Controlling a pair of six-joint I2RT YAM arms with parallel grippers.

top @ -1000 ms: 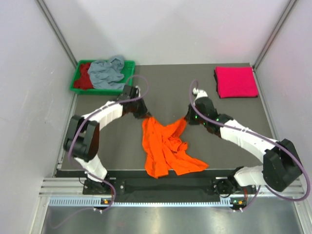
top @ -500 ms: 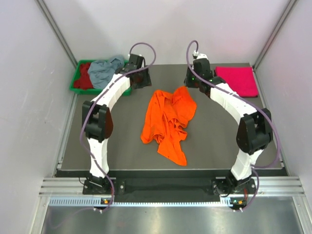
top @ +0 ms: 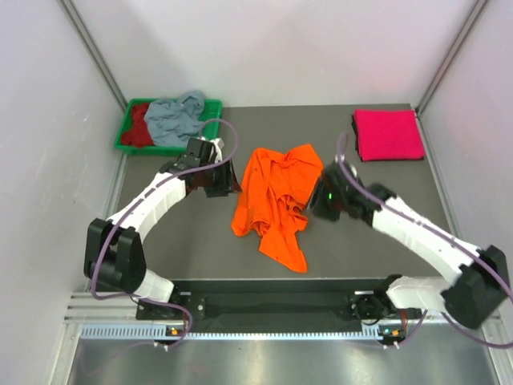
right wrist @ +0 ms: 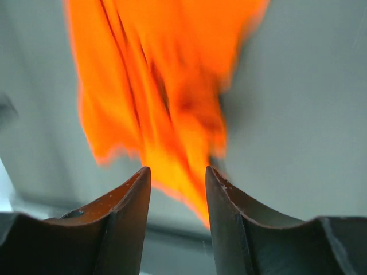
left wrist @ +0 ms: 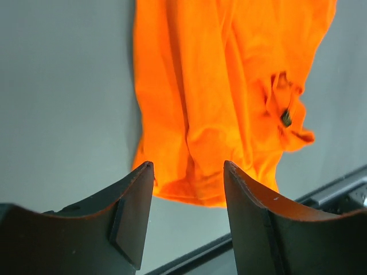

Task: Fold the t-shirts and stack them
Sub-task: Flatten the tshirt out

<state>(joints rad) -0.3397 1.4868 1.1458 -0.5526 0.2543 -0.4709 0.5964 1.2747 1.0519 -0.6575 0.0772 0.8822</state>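
orange shirt (top: 275, 196) lies crumpled mid-table (top: 184, 241), between the two arms. a narrow tail of it trails toward me and the wider, bunched part sits farther back. it is neither flat nor folded, with ridges and overlaps all through.

left gripper (left wrist: 188, 166): jaws wide apart, nothing between them, just left of the shirt's far half. right gripper (right wrist: 178, 169): jaws parted less wide, also empty, just beside the shirt's right edge. the right wrist view is blurred, so i can't tell how high it hangs over the cloth.

handling, my read: light, limp, no stiffness. it will sag and drag from any pinch point. not fragile. a single grab would only bunch it more. better to pinch two matched points, shoulders or hem corners, one per arm, and draw them apart to spread it. i can't pick out collar or sleeves for sure yet.

far right: pink shirt (top: 388, 135) folded square, well apart. far left: tray (top: 160, 150) holding grey shirt (top: 172, 120) and red shirt (top: 139, 128), both loose heaps, not yet folded.
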